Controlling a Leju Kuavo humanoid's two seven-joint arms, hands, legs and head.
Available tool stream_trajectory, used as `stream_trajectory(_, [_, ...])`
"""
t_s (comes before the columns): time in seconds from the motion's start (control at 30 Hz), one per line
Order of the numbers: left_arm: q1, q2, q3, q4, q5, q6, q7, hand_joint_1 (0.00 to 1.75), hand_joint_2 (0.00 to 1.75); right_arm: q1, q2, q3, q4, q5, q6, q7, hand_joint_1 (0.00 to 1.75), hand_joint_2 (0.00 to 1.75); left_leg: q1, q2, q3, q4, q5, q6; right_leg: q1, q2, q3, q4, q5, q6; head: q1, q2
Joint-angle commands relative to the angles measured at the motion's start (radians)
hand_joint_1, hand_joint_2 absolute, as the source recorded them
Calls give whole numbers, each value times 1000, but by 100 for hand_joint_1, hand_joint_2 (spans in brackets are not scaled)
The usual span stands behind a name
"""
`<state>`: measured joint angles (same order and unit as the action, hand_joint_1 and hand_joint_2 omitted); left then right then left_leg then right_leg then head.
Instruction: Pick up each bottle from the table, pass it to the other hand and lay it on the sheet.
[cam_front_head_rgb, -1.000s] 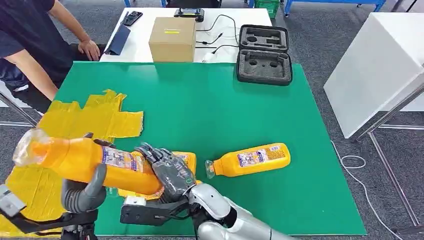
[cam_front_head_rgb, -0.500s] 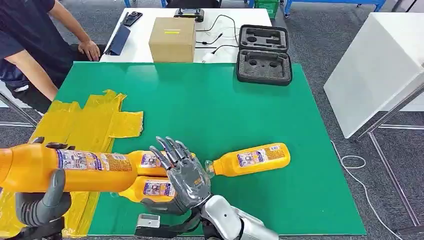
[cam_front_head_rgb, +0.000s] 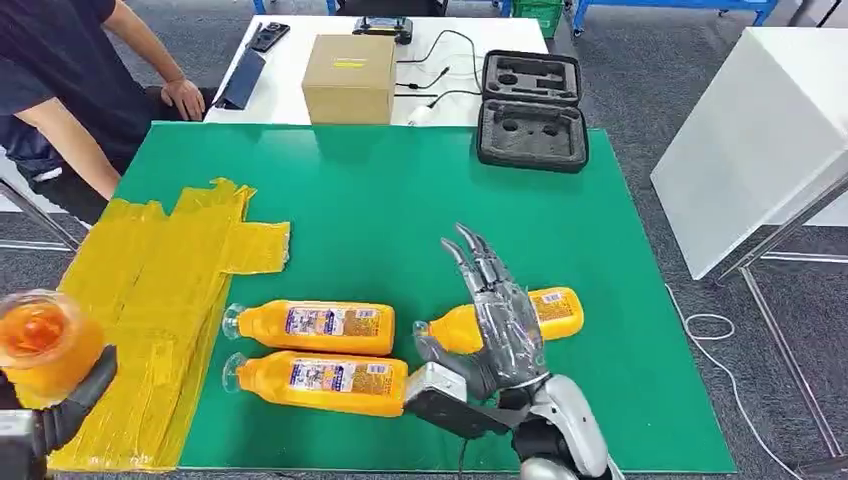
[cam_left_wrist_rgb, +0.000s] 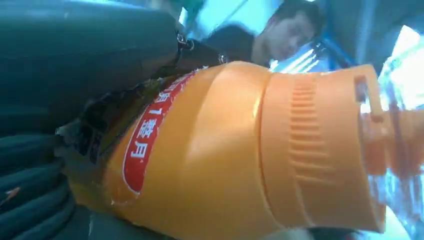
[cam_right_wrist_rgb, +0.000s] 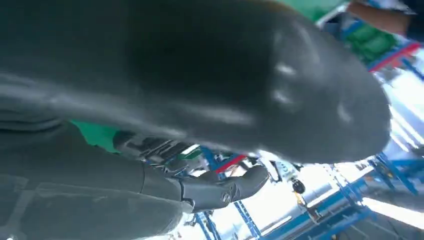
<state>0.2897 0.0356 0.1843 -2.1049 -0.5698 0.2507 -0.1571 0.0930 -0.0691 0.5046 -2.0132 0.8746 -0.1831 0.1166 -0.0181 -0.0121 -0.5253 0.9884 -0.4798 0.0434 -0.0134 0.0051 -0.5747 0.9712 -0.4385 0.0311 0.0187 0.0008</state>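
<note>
My left hand (cam_front_head_rgb: 50, 420) grips an orange bottle (cam_front_head_rgb: 40, 345) at the lower left, over the yellow sheet (cam_front_head_rgb: 150, 300), its clear cap end turned toward the camera. The left wrist view has that bottle (cam_left_wrist_rgb: 240, 155) close up against the hand's fingers (cam_left_wrist_rgb: 35, 200). Three more orange bottles lie on the green table (cam_front_head_rgb: 400, 200): one (cam_front_head_rgb: 315, 327) and another (cam_front_head_rgb: 325, 376) side by side near the sheet's edge, the third (cam_front_head_rgb: 550, 308) partly behind my right hand (cam_front_head_rgb: 500, 320). That hand is raised with fingers spread and holds nothing; its fingers (cam_right_wrist_rgb: 220, 190) are extended in the right wrist view.
A person (cam_front_head_rgb: 70, 90) leans at the far left of the table. Behind the green table a white table carries a cardboard box (cam_front_head_rgb: 349, 78), an open black foam case (cam_front_head_rgb: 531, 105), cables and a tablet. A white block (cam_front_head_rgb: 760, 130) stands to the right.
The left hand has swung the held bottle left and turned its cap end toward the camera, uncovering two bottles on the table. The right hand moved right and up, over the third bottle.
</note>
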Motion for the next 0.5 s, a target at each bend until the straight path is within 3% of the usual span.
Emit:
stream_trajectory(0.03, [-153,185,-82,242,-207,73,73,175,175,129,-86,-75,-97,-57,-33,-58,0,0,1,-3,2,-2,1,-3,1,-4,3,-2,0,-1,0,0])
stream_trajectory(0.23, [-144,214,-154,314,-550,174,154,175,175,108,-117,-44,-79,-129,-24,-92,0,0,1,3,4,-2,0,-3,1,1,4,-2,0,-1,0,0])
stream_trajectory(0.5, [-154,209,-166,342,-561,190,158,175,175,111,-118,-43,-82,-129,-29,-92,0,0,1,4,3,-2,0,-3,1,2,3,-1,0,-1,0,0])
